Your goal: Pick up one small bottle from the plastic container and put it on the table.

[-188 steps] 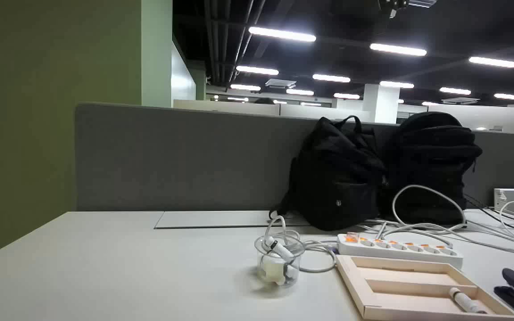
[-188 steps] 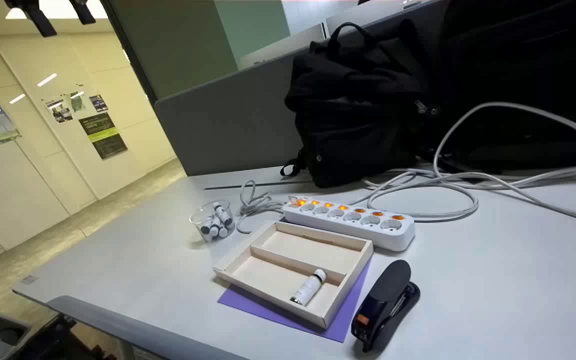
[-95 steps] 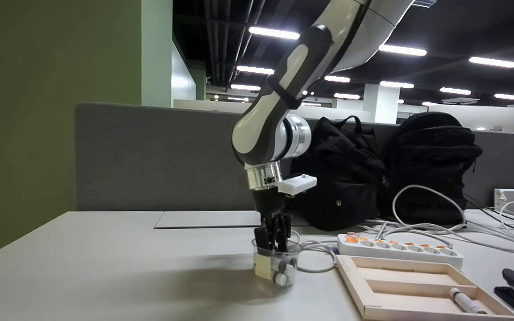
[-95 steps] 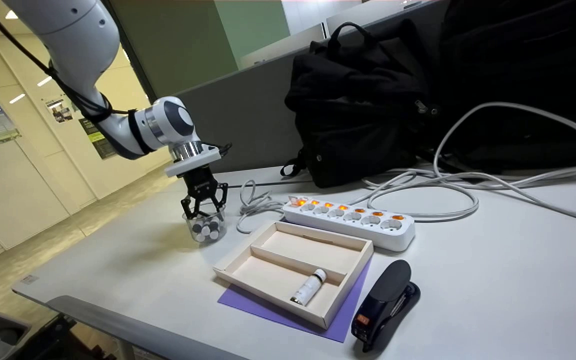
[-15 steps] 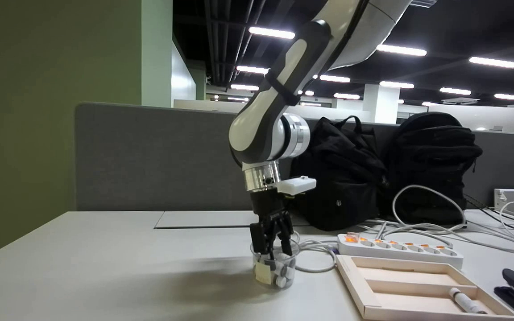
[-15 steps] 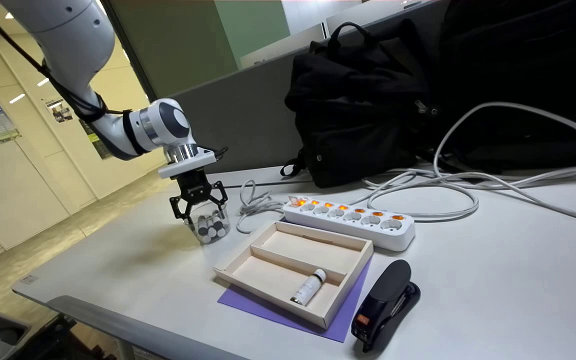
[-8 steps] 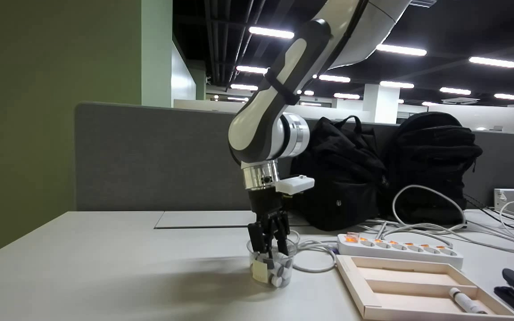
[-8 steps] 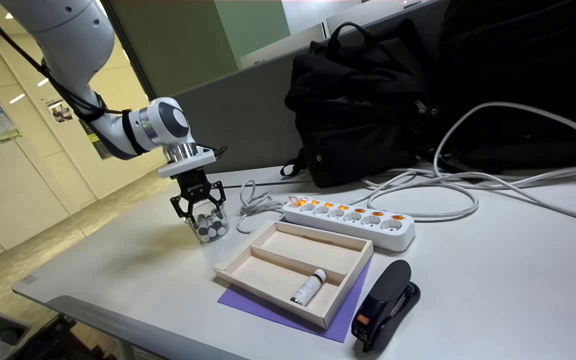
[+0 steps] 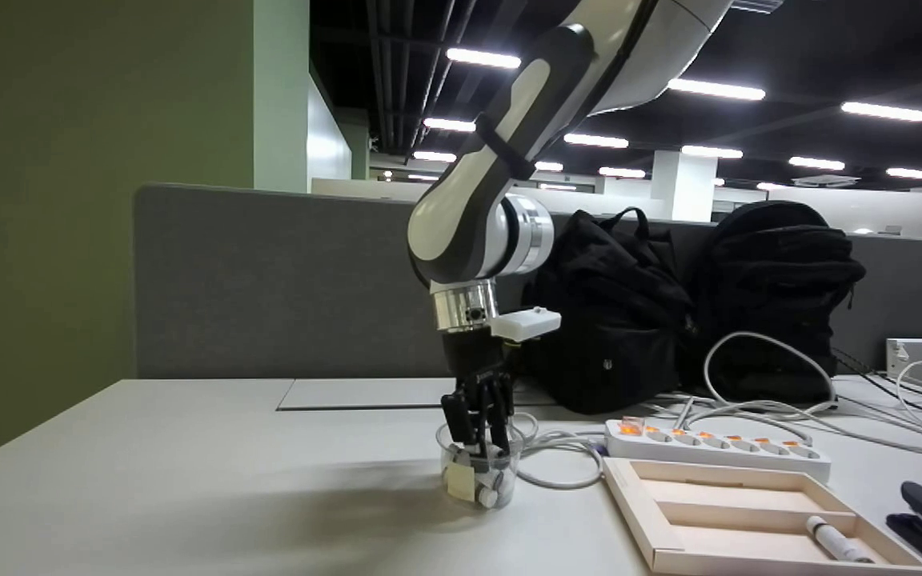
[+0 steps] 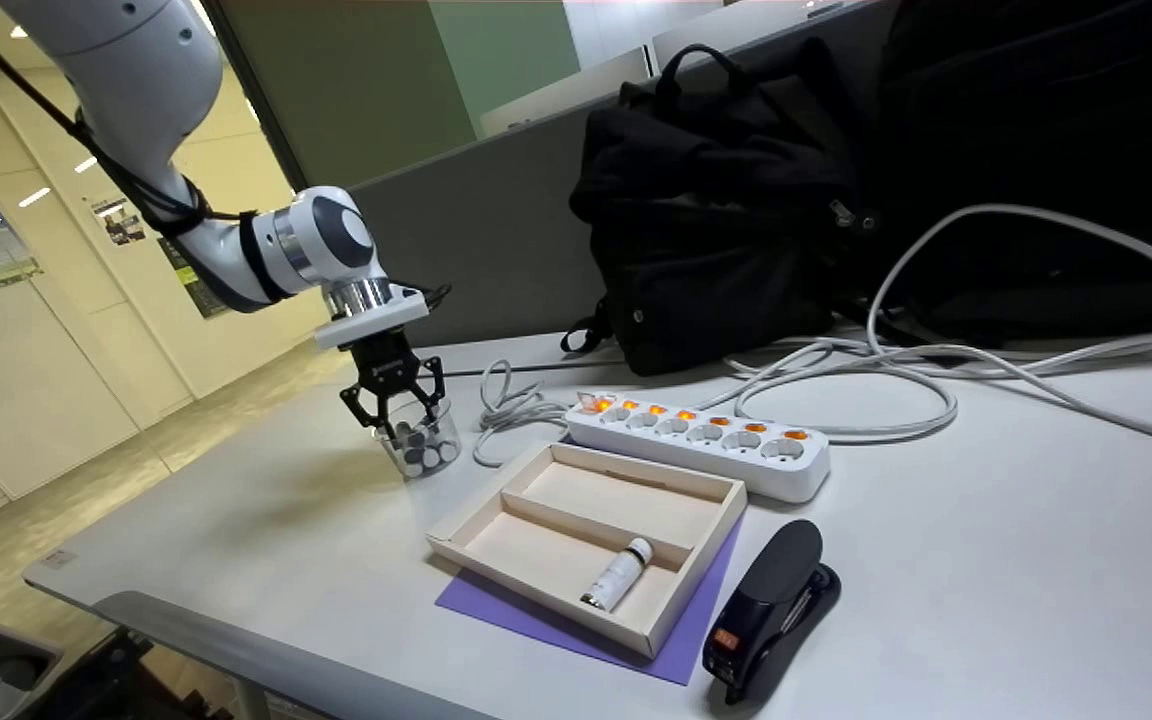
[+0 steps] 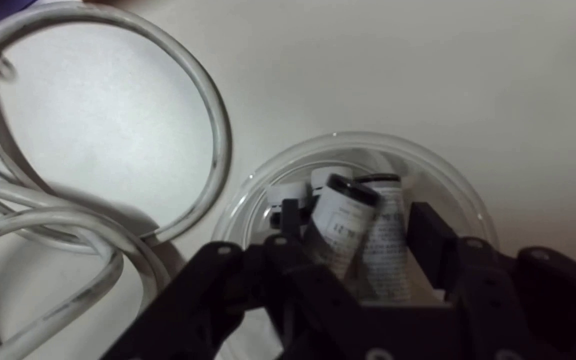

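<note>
The clear plastic container [image 9: 511,472] stands on the pale grey-white table [image 9: 269,496] and holds several small bottles with white labels. My gripper [image 10: 412,425] points down into it, fingertips below the rim in both exterior views. From the wrist view, the gripper [image 11: 355,220] is partly open. A tilted dark-topped small bottle [image 11: 340,222] and another small bottle [image 11: 387,240] lie between its fingers. A gap shows beside the left finger; whether the right finger touches a bottle I cannot tell. White-capped bottles [image 11: 288,192] lie behind the left finger. Their lower ends are hidden.
Pale cable loops [image 11: 213,115] lie close beside the container. A white power strip [image 10: 696,445] and a beige divided tray [image 10: 461,535] with one bottle [image 10: 618,575] are nearby. A black stapler [image 10: 771,610] and black backpacks [image 9: 605,320] are farther off.
My fingers have drawn closer together over the last second. The arm has risen slightly, and the container has slid a little. The bottles inside have shifted.
</note>
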Motion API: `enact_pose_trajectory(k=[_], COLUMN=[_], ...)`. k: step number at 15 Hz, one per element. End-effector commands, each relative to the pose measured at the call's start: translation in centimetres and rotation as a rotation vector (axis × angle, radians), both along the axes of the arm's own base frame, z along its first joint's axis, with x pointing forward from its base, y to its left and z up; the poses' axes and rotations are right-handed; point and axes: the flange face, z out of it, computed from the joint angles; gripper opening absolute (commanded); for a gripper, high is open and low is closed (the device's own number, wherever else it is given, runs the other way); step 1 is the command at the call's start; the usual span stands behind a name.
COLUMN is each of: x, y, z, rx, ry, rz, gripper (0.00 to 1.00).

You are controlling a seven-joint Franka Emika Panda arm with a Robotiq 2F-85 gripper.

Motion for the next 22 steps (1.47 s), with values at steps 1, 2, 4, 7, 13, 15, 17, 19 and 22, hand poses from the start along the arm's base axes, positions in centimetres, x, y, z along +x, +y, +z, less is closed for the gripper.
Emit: enact_pose_trajectory(k=[1, 2, 4, 7, 13, 15, 17, 19, 22], x=[-0.2, -0.2, -0.3, -0.3, 0.2, 0.2, 0.0, -0.6, -2.7], y=[0.3, 0.3, 0.4, 0.7, 1.0, 1.0, 0.7, -0.1, -1.8], z=[-0.7, -0.9, -1.0, -0.8, 3.7, 6.9, 10.0, 12.7, 15.5], rx=[0.004, 0.004, 0.004, 0.005, 0.034, 0.051, 0.065, 0.078, 0.111], ry=[-0.017, -0.019, -0.014, -0.017, -0.031, -0.047, -0.07, -0.091, -0.088], rz=[-0.004, 0.0, 0.0, 0.007, -0.024, -0.055, -0.085, -0.115, -0.157], gripper=[0.75, 0.38, 0.13, 0.08, 0.07, 0.07, 0.07, 0.07, 0.07])
